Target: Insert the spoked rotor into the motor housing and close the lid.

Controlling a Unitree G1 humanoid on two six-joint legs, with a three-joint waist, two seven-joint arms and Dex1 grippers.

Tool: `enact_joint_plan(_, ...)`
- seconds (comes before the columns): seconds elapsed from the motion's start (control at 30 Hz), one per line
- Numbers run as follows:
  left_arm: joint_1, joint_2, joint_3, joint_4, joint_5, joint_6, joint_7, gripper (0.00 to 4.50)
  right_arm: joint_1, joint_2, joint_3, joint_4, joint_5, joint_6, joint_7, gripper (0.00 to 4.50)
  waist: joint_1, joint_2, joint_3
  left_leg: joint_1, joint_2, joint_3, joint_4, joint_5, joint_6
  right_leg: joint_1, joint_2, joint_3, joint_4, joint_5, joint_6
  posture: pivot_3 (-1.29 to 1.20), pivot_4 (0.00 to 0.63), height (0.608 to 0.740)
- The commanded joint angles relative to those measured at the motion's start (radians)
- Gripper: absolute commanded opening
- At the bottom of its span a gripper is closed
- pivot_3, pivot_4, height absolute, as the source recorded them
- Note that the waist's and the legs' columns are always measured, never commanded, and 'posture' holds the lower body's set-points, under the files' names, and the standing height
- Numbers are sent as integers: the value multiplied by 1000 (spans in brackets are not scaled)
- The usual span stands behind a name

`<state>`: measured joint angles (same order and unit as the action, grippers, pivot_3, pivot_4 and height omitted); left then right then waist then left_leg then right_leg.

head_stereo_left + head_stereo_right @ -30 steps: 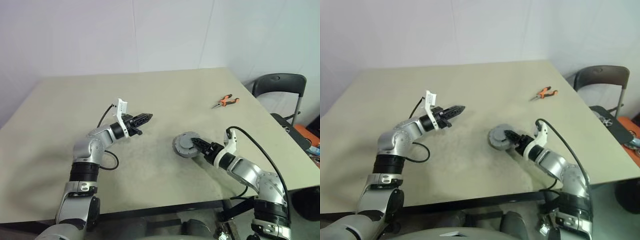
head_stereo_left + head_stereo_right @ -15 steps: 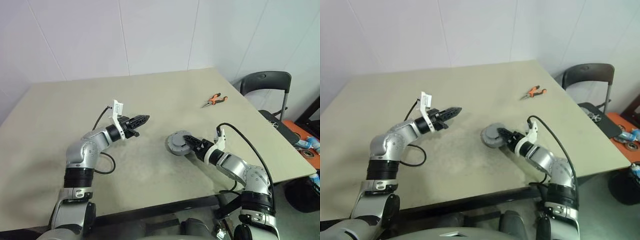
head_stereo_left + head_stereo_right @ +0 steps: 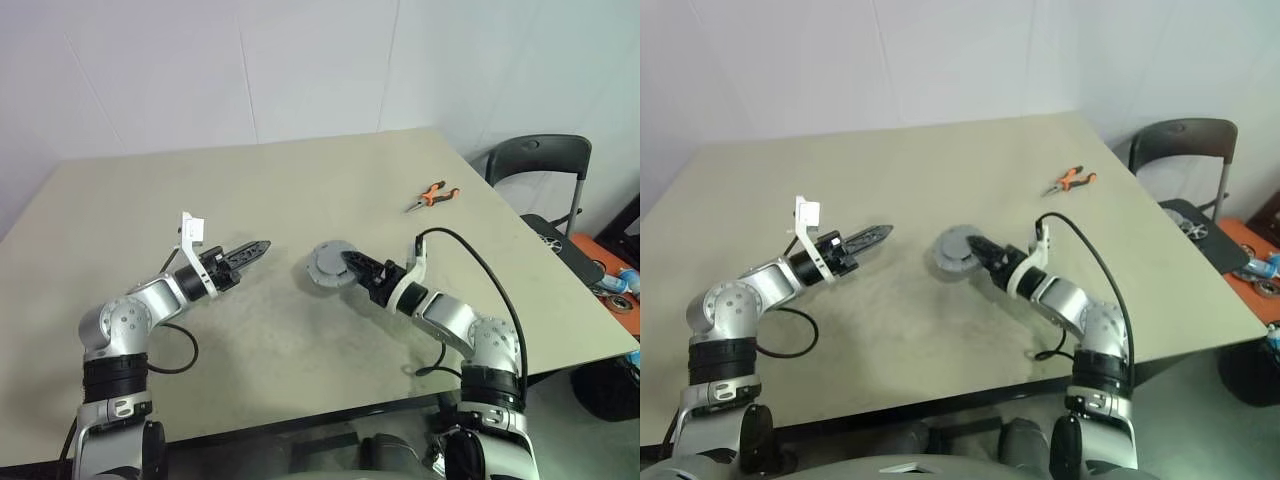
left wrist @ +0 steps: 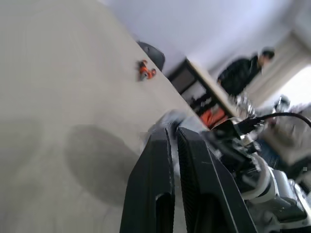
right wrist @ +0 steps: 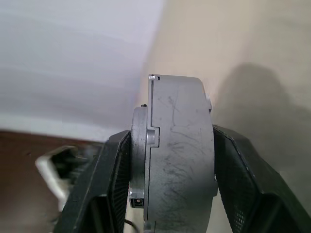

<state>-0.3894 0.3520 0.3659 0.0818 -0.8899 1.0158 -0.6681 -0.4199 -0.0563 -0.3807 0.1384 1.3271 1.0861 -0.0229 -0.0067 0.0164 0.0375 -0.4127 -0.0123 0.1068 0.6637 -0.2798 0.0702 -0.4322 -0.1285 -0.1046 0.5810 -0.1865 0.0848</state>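
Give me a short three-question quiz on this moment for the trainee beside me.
1. True or false: the left gripper has its fingers shut on nothing.
2. What is clamped in the right gripper? A) the orange pliers B) the grey motor C) a cable
3. Where are the pliers?

Key:
1. True.
2. B; in the right wrist view its fingers press on both flat faces.
3. On the table, towards its far right corner, near the chair.
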Motion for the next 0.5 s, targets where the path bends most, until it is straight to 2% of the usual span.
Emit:
enact_joint_plan(0.03,-26,-30,99,1,-110,10,56,345,-51,10,-16,-62,58,-33,32,2166,0,-2,1,0,0,0,1,0,0,0,-1,0,-1,0,0,0,0,740)
enact_joint_plan(0.07,-31,-43,129,12,-133,-1,78,345,-58,12,-16,-65,64,-37,31,2166,-2,-2,1,-1,0,0,1,0,0,0,-2,0,-1,0,-1,0,0,740)
enact_joint_plan(0.17,-34,-81,172,24,-174,-27,132,962,-75,19,-8,-71,82,-43,28,2166,-5,-2,1,-2,-1,0,0,0,0,-1,-3,0,-1,2,1,0,0,740)
enact_joint_plan(0.5,23,-194,163,-18,-264,-28,201,4394,-162,42,17,-79,148,-48,10,2166,-6,-2,2,-5,-1,0,1,0,0,-4,-2,-1,0,2,2,0,0,740)
